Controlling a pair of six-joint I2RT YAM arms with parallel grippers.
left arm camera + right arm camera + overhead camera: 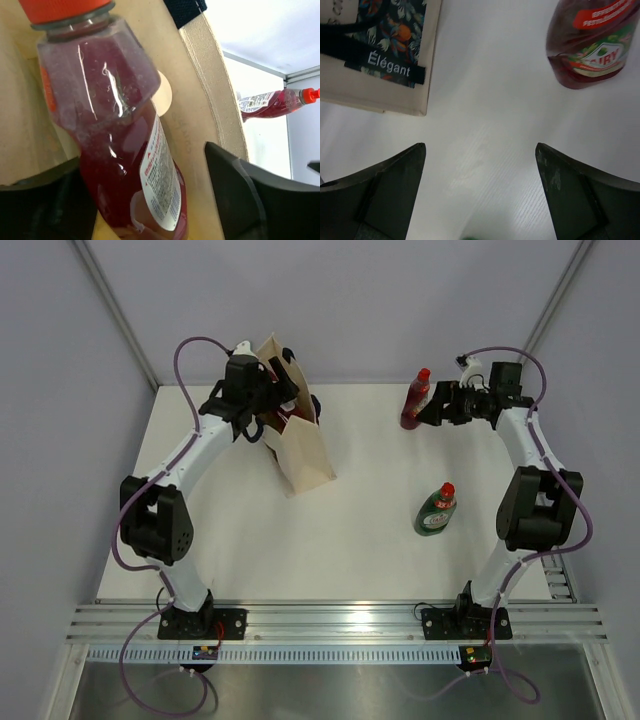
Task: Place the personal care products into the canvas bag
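Observation:
The cream canvas bag [305, 455] stands at the back left with dark straps. My left gripper [268, 405] is in its mouth. In the left wrist view, a clear bottle of red liquid with a red cap [115, 125] lies between my spread fingers [240, 190] inside the bag [200, 125], with a gap to the right finger. A second red bottle [415, 400] stands at the back right, just left of my open, empty right gripper [432, 410]. A green bottle [436, 510] stands mid-right. No pale matte bottles show.
The right wrist view shows the standing red bottle [592, 45] at the top right, the bag's printed side [375, 50] at the top left and bare white table between my fingers [480, 145]. Grey walls enclose the table on three sides.

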